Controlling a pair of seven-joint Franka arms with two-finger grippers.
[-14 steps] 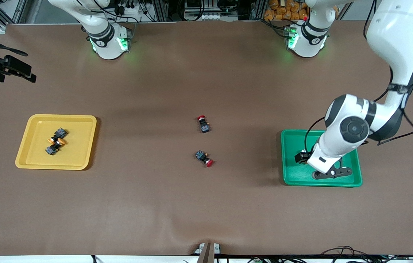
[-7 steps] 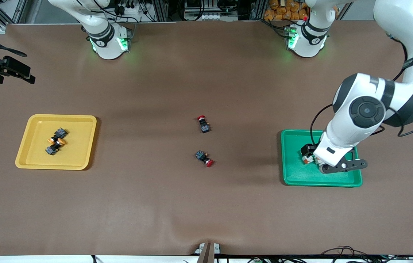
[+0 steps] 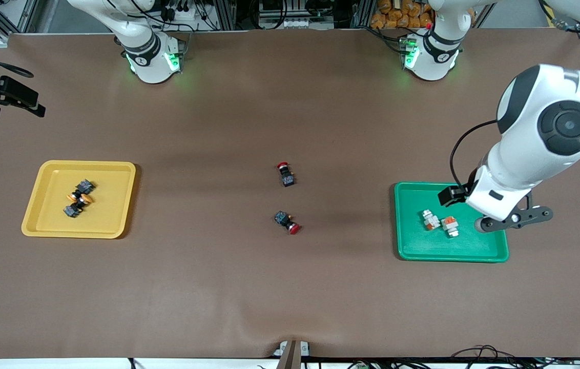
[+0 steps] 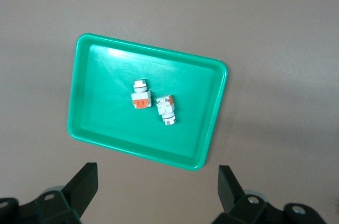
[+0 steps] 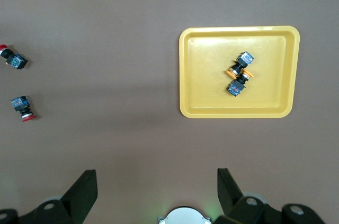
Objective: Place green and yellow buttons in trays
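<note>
Front view: sorting looks done. Green tray (image 3: 413,246) at the left arm's end of the worktop (image 3: 290,297) holds both green buttons (image 3: 438,222), lying side by side, just apart, near the tray's middle. Yellow tray (image 3: 44,225) at the right arm's end holds both yellow buttons (image 3: 79,198), touching each other. Left pincer (image 3: 513,219) hangs high by the green tray's back edge, empty. Right pincer is seen here, its dark fingers at the frame's left edge, farther from the camera than the yellow tray. Two red-capped switches (image 3: 286,197) lie mid-worktop between the trays, well apart from both; not part of the job, so leave them. Judgement: last step is finished, next calls only for lifting clear and parking, w/o dragging a finger across the tray rim.

Left wrist view: left pincer (image 4: 158,187) is spread wide w/ nothing between its fingers (image 4: 85,184). Green tray (image 4: 90,123) sits whole below, green buttons (image 4: 153,103) resting in it, clear of the rim.

Right wrist view: right pincer (image 5: 157,189) also spread wide, empty, waiting high over bare worktop (image 5: 106,144). Yellow tray (image 5: 201,102) w/ yellow buttons (image 5: 239,73) in it; red-capped switches (image 5: 18,83) well apart from the tray. Nothing blocks either arm's way out
</note>
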